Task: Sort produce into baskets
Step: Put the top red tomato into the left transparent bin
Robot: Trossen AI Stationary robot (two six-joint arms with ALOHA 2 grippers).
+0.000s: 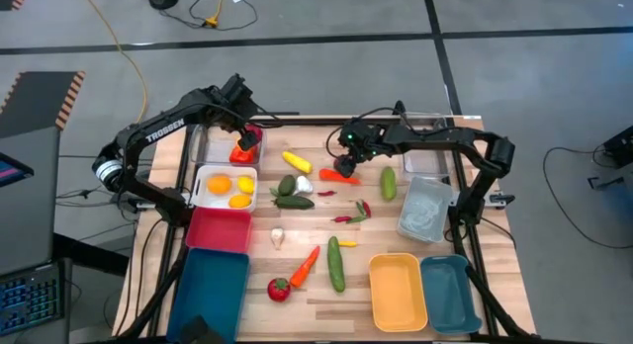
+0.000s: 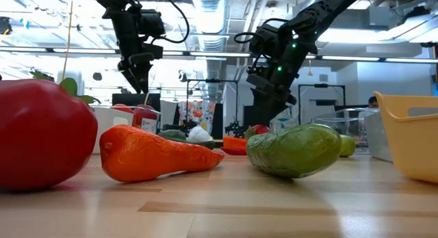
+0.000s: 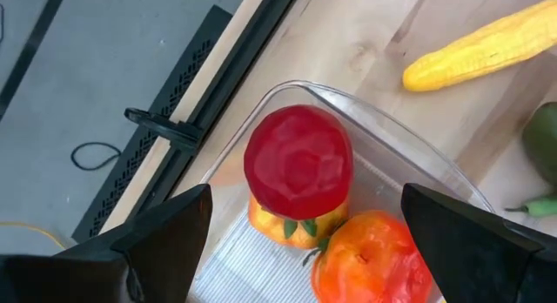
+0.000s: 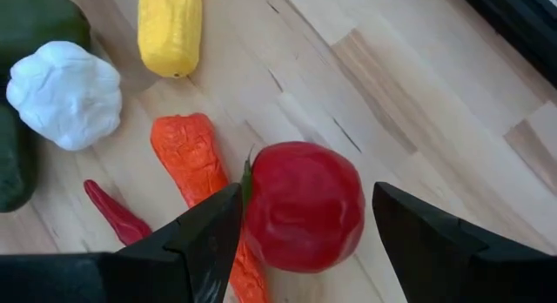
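Table (image 1: 396, 247) of pale wood carries everything, with my two arms reaching in from its far corners. Baskets line its edges: a large teal one (image 1: 208, 290), a red one (image 1: 219, 228) and a white one (image 1: 225, 186) holding orange and yellow fruit down my left side, a yellow one (image 1: 397, 291), a smaller teal one (image 1: 450, 294) and a clear one (image 1: 425, 208) on my right. Produce lies loose in the middle: a cucumber (image 1: 336, 263), a carrot (image 1: 305, 266), a yellow corn cob, a garlic bulb (image 1: 303, 184). My left gripper (image 3: 300, 229) hangs over a clear basket (image 3: 409, 155) at the far left, fingers spread wide and holding nothing, above a red tomato (image 3: 298, 161) stacked on orange fruit inside. My right gripper (image 4: 300, 223) hovers low over a red tomato (image 4: 303, 205) on the bare wood beside a small carrot (image 4: 193, 159), fingers wide either side of it and not touching.
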